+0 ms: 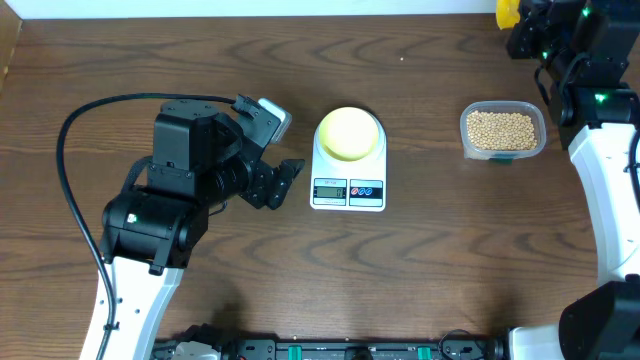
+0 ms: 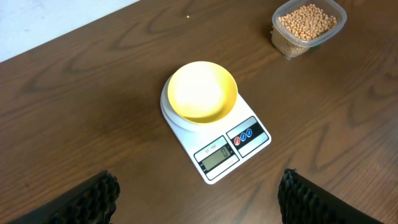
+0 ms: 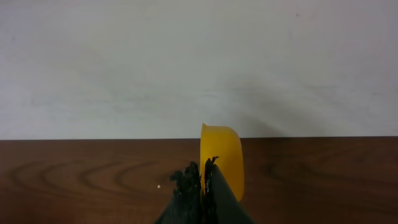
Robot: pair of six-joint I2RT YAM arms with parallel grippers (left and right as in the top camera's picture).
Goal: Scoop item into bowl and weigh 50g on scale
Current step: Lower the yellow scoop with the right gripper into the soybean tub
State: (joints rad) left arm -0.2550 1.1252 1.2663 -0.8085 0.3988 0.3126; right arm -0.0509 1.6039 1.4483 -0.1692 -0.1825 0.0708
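Note:
The pale yellow bowl (image 1: pixel 349 133) sits empty on the white scale (image 1: pixel 348 190); both also show in the left wrist view, bowl (image 2: pixel 201 91) and scale (image 2: pixel 239 140). The beans (image 1: pixel 501 128) fill a clear tub (image 1: pixel 465 140) right of the scale, also seen in the left wrist view (image 2: pixel 308 22). My left gripper (image 1: pixel 285 180) is open and empty, just left of the scale. My right gripper (image 3: pixel 203 171) is shut on the bright yellow scoop (image 3: pixel 222 158), held at the table's far right corner (image 1: pixel 508 12).
The pale wall or floor lies beyond the table's far edge (image 3: pixel 199 68). A black cable (image 1: pixel 75 130) loops over the table left of my left arm. One loose bean (image 3: pixel 158 186) lies on the wood.

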